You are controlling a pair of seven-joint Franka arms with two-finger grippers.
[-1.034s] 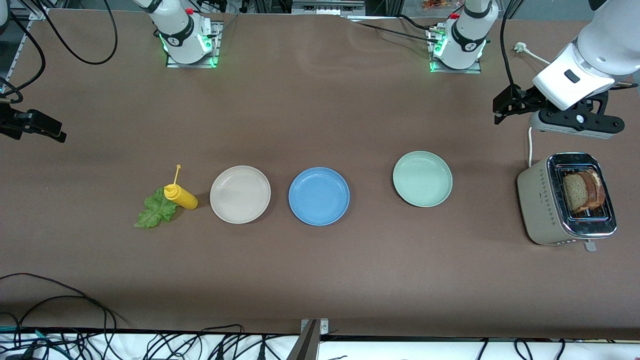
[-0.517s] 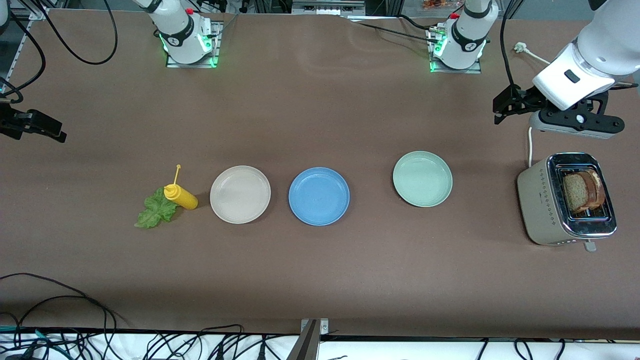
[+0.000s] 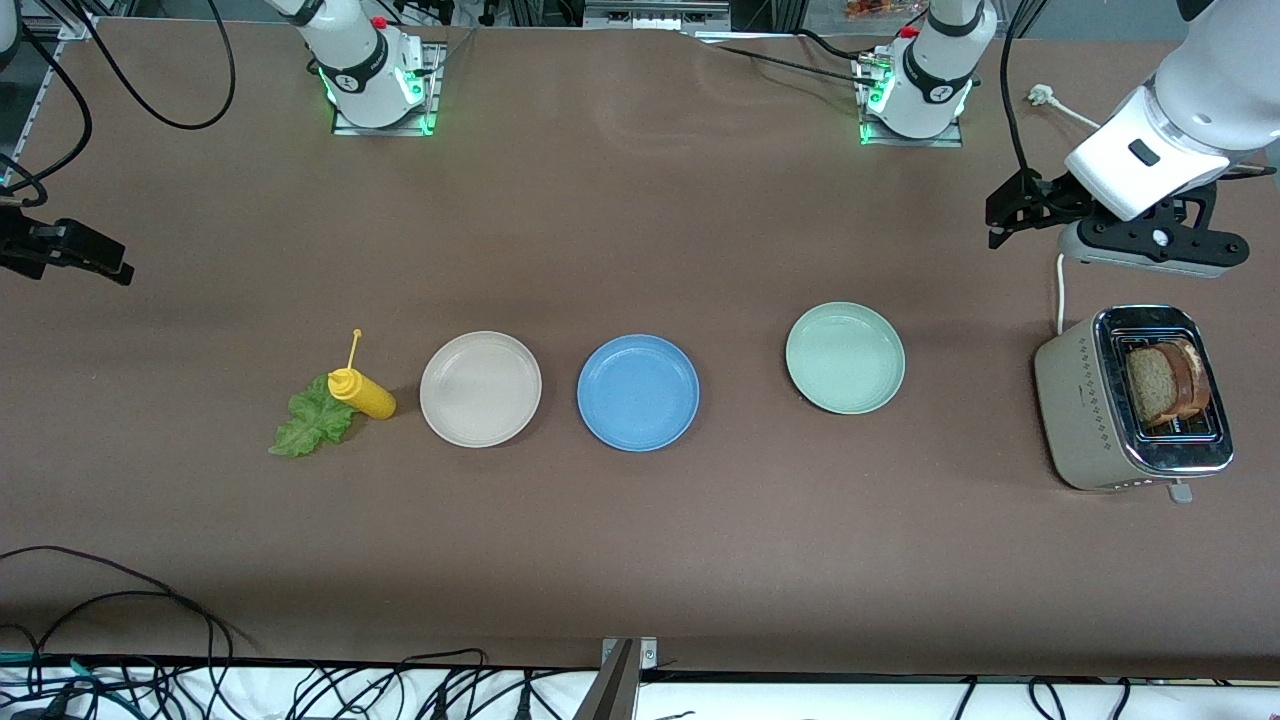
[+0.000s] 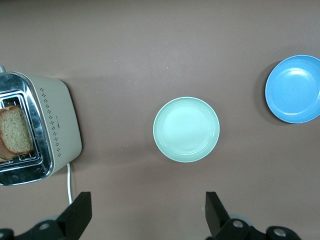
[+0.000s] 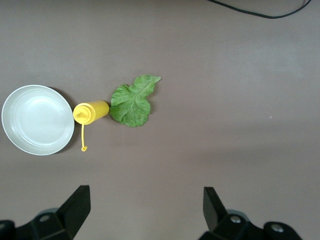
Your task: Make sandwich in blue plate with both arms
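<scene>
Both claws are hanging released: I'm seeing left gripper [image 4: 145, 220] over bare table near the toaster [image 3: 1130, 400] holding bread [image 3: 1165, 385], right gripper [image 5: 145, 217] waiting; blue plate [image 3: 638, 392] sits mid-table, lettuce [image 3: 310, 422] beside the yellow bottle [image 3: 362, 392].

Yellow bottle [image 3: 364, 394] touching lettuce [image 3: 310, 424], just beside beige plate [image 3: 480, 389]

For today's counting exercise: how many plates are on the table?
3, in a row: beige plate beside the mustard bottle, blue plate in the middle, pale green plate toward the toaster.
</scene>
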